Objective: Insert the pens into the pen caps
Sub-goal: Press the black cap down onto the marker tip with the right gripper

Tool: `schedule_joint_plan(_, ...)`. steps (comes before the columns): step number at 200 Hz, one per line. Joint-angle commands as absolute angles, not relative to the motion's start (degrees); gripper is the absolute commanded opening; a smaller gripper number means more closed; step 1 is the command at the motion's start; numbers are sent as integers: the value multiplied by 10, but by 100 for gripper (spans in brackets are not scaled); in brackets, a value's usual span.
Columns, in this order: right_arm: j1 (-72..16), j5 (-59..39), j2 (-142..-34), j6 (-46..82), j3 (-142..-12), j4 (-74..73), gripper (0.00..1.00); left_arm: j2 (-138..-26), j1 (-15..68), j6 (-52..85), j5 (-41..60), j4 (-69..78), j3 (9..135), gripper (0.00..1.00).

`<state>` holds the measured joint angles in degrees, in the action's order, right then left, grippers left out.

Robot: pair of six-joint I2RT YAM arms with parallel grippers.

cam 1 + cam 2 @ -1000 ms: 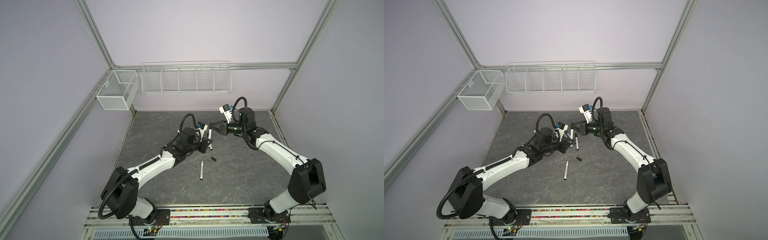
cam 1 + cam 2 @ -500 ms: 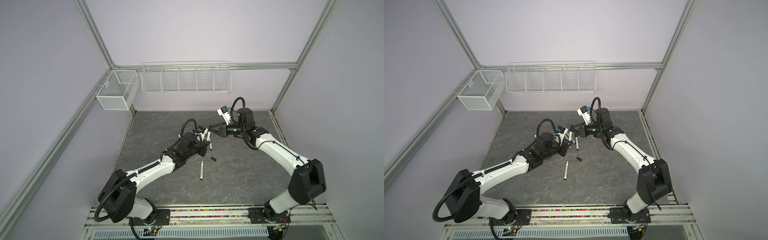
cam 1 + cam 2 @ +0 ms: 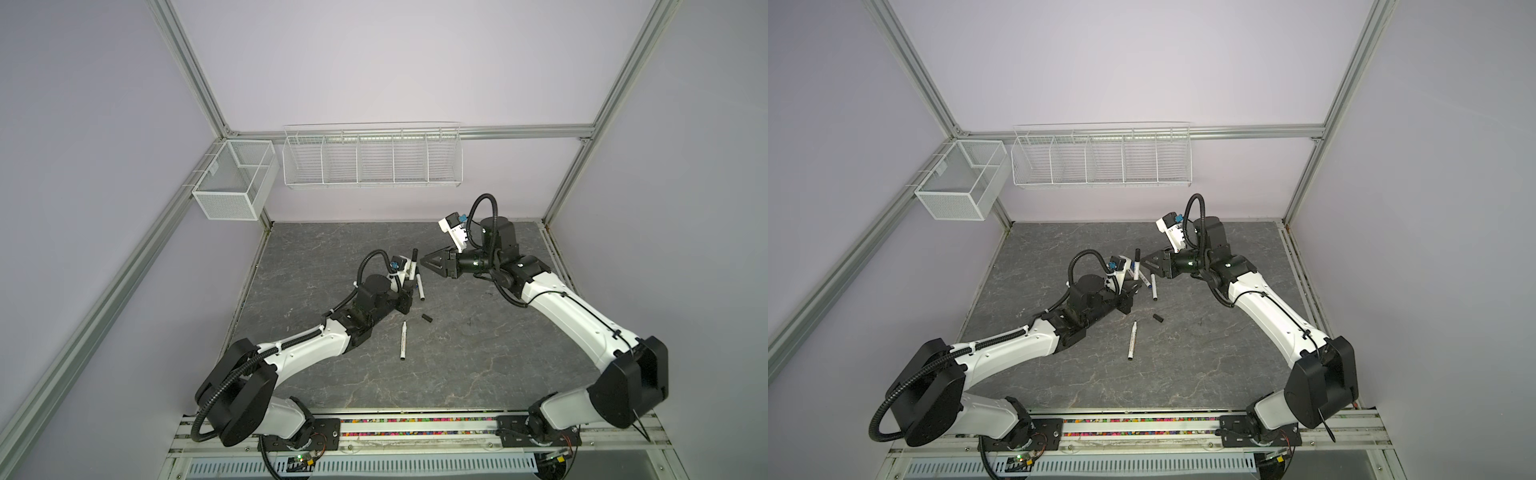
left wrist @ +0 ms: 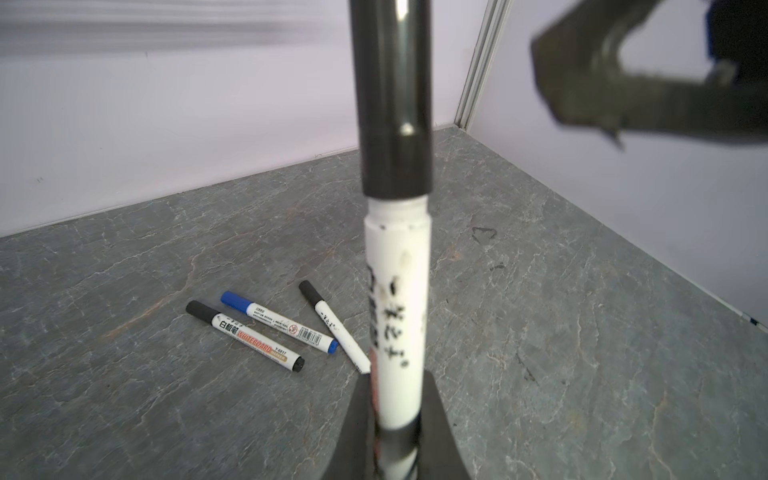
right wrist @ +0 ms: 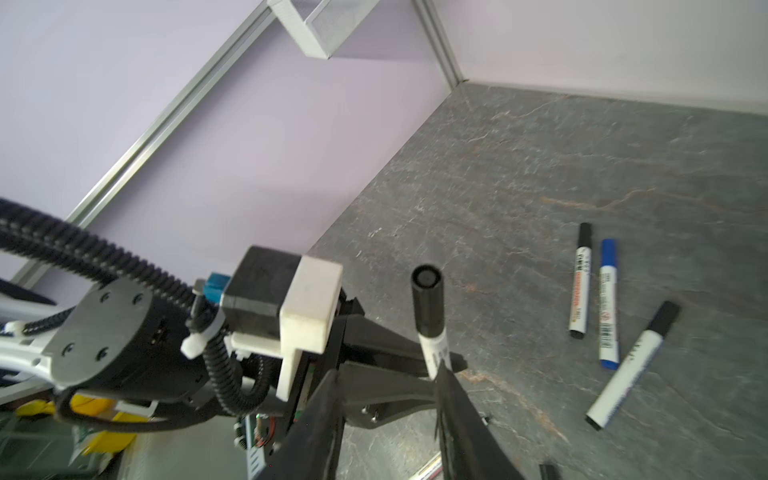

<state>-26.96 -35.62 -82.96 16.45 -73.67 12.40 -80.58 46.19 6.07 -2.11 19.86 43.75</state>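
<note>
Now the left jaws are shut on the low end of a slim white marker pen, standing straight up near the middle of both top views, short black plastic cap on top. Just right of it, the right jaws stand open, empty.

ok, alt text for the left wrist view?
The left gripper grips a slim white marker pen topped by a glossy black plastic cap. Behind it, two black-capped white pens and a blue-capped pen lie on the grey stone-patterned tabletop; the blurred right gripper is near the cap.
</note>
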Motion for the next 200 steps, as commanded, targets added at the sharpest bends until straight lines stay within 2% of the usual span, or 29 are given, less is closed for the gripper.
schedule_joint_plan(1,-266,-277,-814,148,-748,120,42,-784,472,41,-33,226,427,0)
schedule_joint_plan(68,-295,-291,-881,143,-805,142,42,-779,490,47,-34,228,415,0)
schedule_joint_plan(157,-312,-286,-883,129,-782,187,23,-784,490,33,-46,217,428,0)
schedule_joint_plan(175,-320,-263,-883,113,-784,210,22,-786,491,29,-68,208,436,0)
schedule_joint_plan(200,-325,-231,-882,101,-788,240,15,-787,491,26,-114,196,446,0)
